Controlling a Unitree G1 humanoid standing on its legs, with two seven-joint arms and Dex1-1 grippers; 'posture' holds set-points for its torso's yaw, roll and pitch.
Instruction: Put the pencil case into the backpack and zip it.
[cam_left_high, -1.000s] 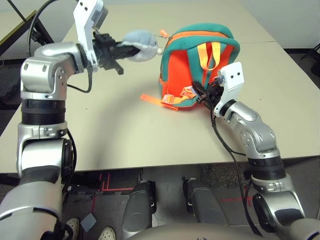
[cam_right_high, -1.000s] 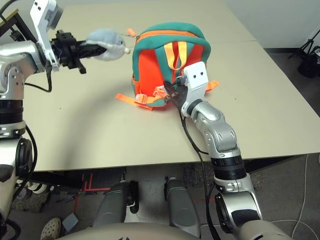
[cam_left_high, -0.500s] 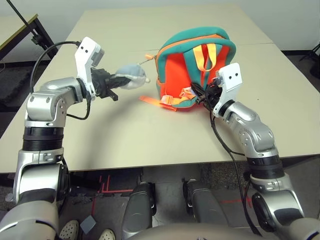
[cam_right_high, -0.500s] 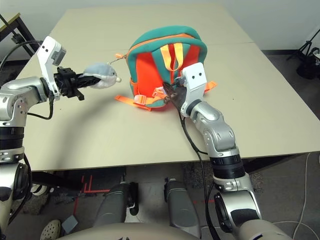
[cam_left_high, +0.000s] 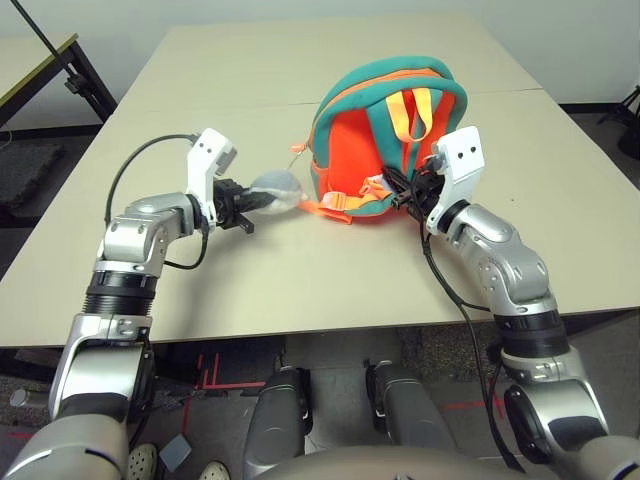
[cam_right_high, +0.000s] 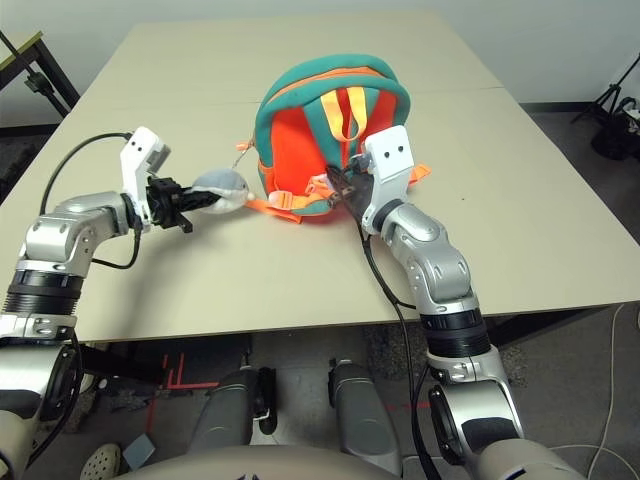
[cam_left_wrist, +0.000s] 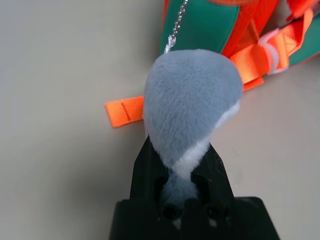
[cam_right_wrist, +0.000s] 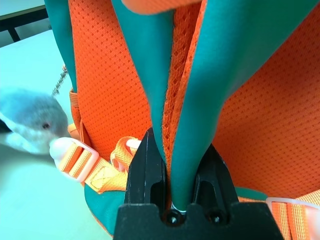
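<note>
1. The orange-and-teal backpack (cam_left_high: 390, 140) stands upright near the middle of the beige table (cam_left_high: 250, 290), well back from the near edge, its orange back panel and yellow-orange carry loop (cam_left_high: 415, 110) turned toward the robot

2. The left gripper (cam_left_wrist: 181, 165) is clamped tight on the backpack's grey-white plush animal (cam_left_high: 275, 187), the toy squeezed between its black fingers (cam_left_wrist: 145, 170); the plush sits low over the table, just beside the backpack's left side, and a thin bead chain (cam_left_wrist: 177, 22) runs from it up to the teal edging

3. The right gripper (cam_right_wrist: 179, 165) is pinched closed on a teal-edged strap (cam_right_wrist: 200, 75) at the backpack's lower middle, the fabric pressed between both fingers (cam_right_wrist: 145, 170); its white wrist housing (cam_left_high: 455, 165) stands against the orange panel

4. Orange webbing straps (cam_left_high: 335, 205) with pale plastic buckles (cam_left_wrist: 267, 50) trail from the base of the backpack onto the table toward the left, one loose end (cam_left_wrist: 125, 111) lying flat just under the plush; the pencil case cannot be seen from here
</note>
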